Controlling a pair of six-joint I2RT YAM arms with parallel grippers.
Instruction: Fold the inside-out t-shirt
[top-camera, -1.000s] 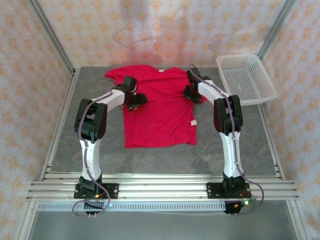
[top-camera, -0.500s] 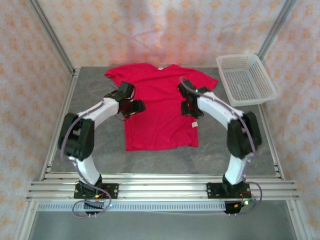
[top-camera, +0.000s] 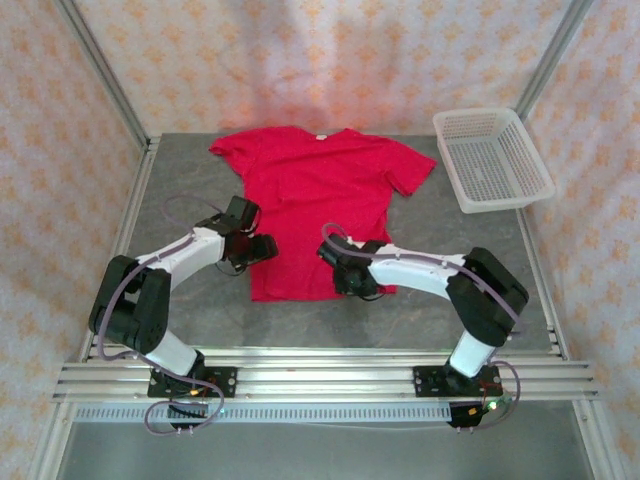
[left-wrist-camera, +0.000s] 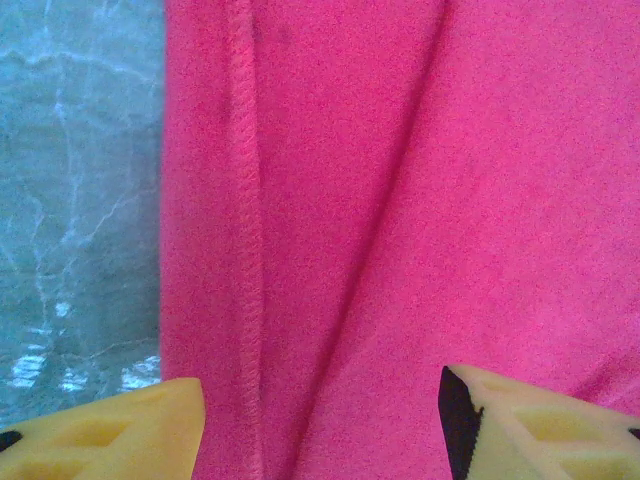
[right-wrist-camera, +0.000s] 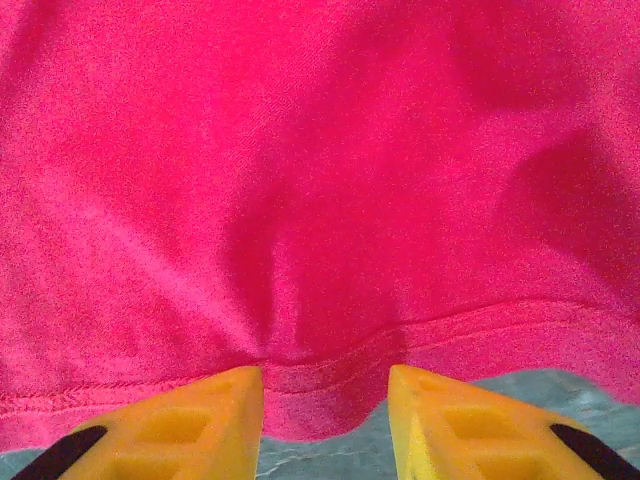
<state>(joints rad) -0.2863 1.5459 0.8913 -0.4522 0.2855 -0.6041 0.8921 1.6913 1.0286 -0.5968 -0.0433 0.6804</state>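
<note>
- You have the inside-out t-shirt spread flat on the table, its neck at the end far from both grippers.
- Your left gripper is at its left side edge.
- Your right gripper is over the bottom hem, near the left gripper.
- The basket lies well beyond the right gripper, to its right.

This is a robotics lab test cell. A left arm and a right arm are bolted to an aluminium rail at the edge of a grey table. Metal posts and patterned cloth walls box it in, with loose cables and a white plastic basket.
</note>
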